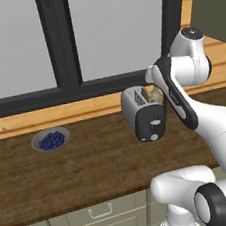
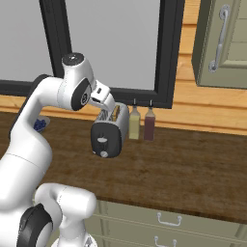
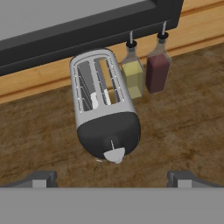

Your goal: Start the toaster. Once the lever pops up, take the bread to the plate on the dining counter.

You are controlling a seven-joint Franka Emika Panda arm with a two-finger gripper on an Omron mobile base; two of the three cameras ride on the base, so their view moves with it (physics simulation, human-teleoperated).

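While the gripper (image 3: 112, 177) hangs above the toaster (image 3: 105, 103) with fingers spread wide, the bread (image 3: 108, 81) sits in its right slot, lever (image 3: 114, 154) apparently not yet pressed.

Toaster (image 3: 105, 109) upright on the wood worktop, dark end panel facing the robot. Pale lever (image 3: 114, 154) low on the panel. Bread (image 3: 106, 78) sits in the right slot.

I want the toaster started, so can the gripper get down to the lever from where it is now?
Probably yes. The open gripper hangs above the toaster, and nothing lies between its fingertips and the lever on the dark end panel. The two bottles stand behind, clear.
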